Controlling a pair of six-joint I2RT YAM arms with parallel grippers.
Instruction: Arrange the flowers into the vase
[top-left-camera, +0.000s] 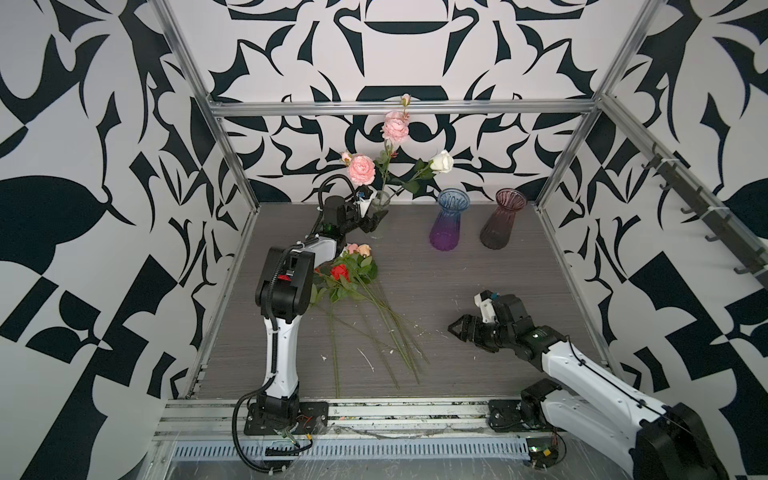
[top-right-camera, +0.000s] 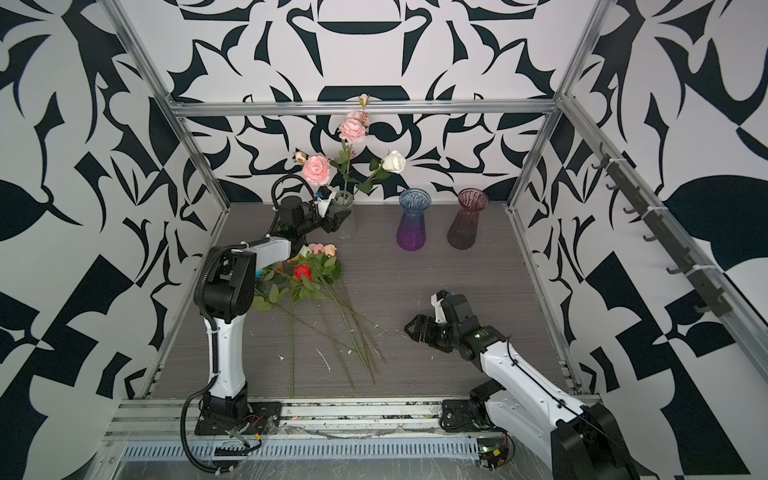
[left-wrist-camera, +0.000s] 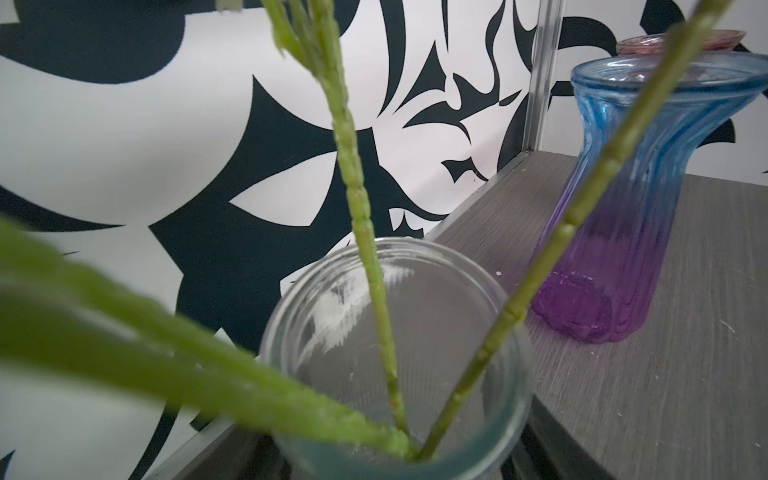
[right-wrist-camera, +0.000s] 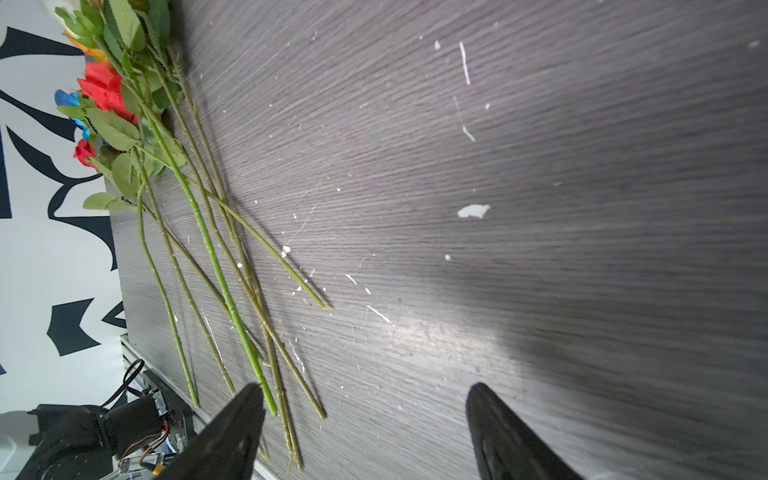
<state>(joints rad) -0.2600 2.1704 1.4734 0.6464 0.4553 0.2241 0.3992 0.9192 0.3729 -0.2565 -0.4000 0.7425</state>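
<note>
Three of the flowers (top-left-camera: 361, 170) counted in the clear vase (top-left-camera: 382, 201): two frilly pink, one white rose (top-left-camera: 441, 161), stems meeting at the bottom and leaning apart at the rim. Found this vase directly in front of the left gripper (top-left-camera: 371, 220), very close. Could not tell its jaws' state, apart or clamped.

Saw the loose bunch (top-left-camera: 353, 274) flat on the table (top-left-camera: 457, 365) behind that gripper, heads beside its forearm, bare stem ends fanned toward the right gripper (right-wrist-camera: 365, 390). Found the right jaws wide apart, nothing between, low over the table, stem ends just beside one finger.

Judged the step in hand as possibly holding and shifting the clear vase, with most of the task not done. Needed next, probably: pinching one single stem near its bare end and lifting it free of the crossed neighbours.

Saw nothing inside the blue-purple vase (top-left-camera: 449, 224) or the smoky pink vase (top-left-camera: 503, 224), both off to the side of the left gripper.
</note>
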